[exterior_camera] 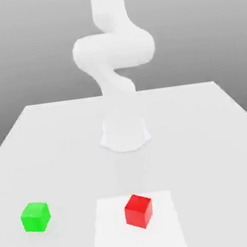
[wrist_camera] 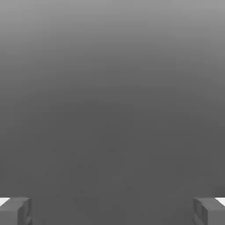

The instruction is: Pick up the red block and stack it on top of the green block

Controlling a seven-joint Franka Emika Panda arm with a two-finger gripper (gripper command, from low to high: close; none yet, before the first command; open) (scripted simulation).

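The red block (exterior_camera: 139, 210) is a small bright red cube resting on the white table near its front edge, about mid-width. The green block (exterior_camera: 35, 216) is a same-sized green cube on the table toward the exterior view's left, well apart from the red one. In the hand view my gripper (wrist_camera: 112, 212) is open: its two grey fingertips (wrist_camera: 15, 211) stand far apart, and between them is just plain grey background. Neither block is touched.
The white arm (exterior_camera: 113, 50) rises from its round base (exterior_camera: 124, 134) at the middle of the table (exterior_camera: 215, 135). A slightly brighter square patch (exterior_camera: 116, 242) lies under the red block. The tabletop narrows toward the back.
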